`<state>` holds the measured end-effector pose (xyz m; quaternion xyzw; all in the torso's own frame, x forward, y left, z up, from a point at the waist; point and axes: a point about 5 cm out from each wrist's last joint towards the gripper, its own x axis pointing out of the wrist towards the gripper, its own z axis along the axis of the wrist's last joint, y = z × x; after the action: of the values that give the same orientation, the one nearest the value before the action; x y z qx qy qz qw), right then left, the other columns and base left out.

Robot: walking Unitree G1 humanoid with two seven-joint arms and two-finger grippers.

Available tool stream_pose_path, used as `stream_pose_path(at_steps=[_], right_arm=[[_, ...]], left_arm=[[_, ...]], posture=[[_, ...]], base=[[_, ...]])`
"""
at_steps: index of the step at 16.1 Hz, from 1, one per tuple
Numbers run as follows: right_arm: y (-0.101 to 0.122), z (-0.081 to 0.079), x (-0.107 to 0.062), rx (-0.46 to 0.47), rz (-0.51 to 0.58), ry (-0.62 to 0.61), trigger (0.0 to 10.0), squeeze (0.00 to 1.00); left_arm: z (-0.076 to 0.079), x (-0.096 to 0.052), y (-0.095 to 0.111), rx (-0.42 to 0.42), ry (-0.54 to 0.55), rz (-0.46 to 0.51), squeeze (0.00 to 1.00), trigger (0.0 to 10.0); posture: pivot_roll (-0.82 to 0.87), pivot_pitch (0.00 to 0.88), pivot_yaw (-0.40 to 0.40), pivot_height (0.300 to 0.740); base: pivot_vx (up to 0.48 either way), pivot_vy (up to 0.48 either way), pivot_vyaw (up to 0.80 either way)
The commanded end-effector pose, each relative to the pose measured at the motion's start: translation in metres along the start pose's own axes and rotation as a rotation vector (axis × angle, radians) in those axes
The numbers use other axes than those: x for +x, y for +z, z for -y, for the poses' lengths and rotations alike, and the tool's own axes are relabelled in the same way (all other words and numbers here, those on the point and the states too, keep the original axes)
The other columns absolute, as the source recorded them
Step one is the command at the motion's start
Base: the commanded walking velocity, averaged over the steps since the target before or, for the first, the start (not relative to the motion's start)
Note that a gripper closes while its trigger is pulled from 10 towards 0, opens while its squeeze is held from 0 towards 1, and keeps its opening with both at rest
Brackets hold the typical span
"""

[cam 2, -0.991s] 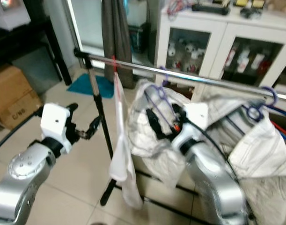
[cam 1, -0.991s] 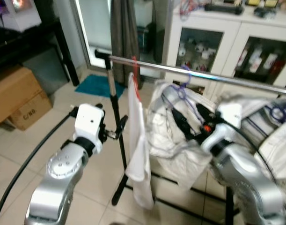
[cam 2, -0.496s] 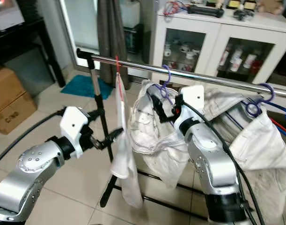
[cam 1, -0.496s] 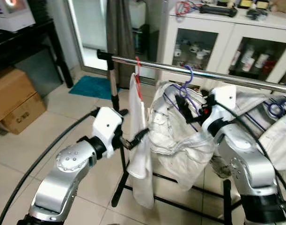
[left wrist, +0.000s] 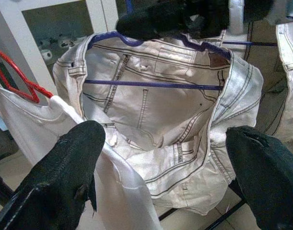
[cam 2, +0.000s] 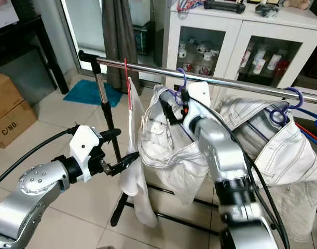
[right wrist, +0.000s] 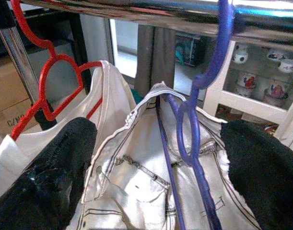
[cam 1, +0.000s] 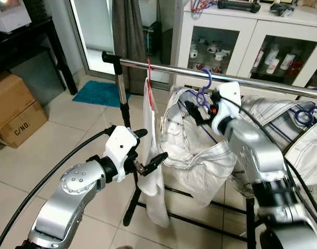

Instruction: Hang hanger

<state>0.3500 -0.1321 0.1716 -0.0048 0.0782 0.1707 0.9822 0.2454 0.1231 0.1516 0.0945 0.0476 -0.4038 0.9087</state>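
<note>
The purple hanger w/ the white pants is up on the shiny rail; its hook looks to be over the bar. Its neck runs up-down, its bottom bar slants away from the rail.

The right gripper is up by the hook, just under the rail. In the right wrist view its 2 black fingers are wide apart, w/ the hanger neck in the gap between them. They hold nothing.

The left gripper is lower down, beside the white cloth on the red hanger. Its fingers are spread wide too, nothing in them. The pants sit straight ahead of it, a bit apart.

So the right arm is nearer the hook. I think the hanging is about done, & next it just needs to move in closer & grip the hanger neck w/o bumping the hook off.
</note>
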Motion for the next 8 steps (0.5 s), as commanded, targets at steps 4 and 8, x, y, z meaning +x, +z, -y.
stream_pose_path(at_steps=[4,8], right_arm=[[0.011,0.011,0.018,0.036,-0.03,-0.028,1.5,0.0],[0.018,0.013,0.029,0.023,-0.049,-0.02,0.0,0.0]], left_arm=[[0.003,0.0,-0.003,0.011,-0.026,-0.016,0.0,10.0],[0.004,0.0,-0.003,0.011,-0.035,-0.02,0.0,10.0]], posture=[[0.11,0.0,-0.02,0.74],[0.11,0.0,-0.023,0.74]], base=[[0.0,0.0,0.0],[0.0,0.0,0.0]])
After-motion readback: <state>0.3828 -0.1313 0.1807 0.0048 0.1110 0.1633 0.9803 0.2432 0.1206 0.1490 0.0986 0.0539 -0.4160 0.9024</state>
